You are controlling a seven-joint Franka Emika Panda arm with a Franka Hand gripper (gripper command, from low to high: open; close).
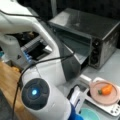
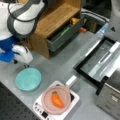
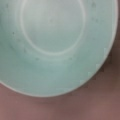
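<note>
**Arm poised above a teal bowl**

Fingers show in one front view, and they are fully open. The gripper [image 2: 23,56] hangs just above a teal bowl [image 2: 28,79], which fills the wrist view [image 3: 55,47]. On the grey surface [image 2: 60,67], a carrot [image 2: 57,99] lies in a pink pan [image 2: 47,100]. No writing is legible.

Teal bowl [image 2: 28,79], empty and upright, filling the wrist view [image 3: 57,45]; also at a front view's bottom edge [image 1: 88,114]. Gripper [image 2: 24,64] just above its rim, toward a front view's top. Beside the bowl, not touching: orange carrot [image 2: 57,99] lying on a pink plate [image 2: 47,101].
</note>
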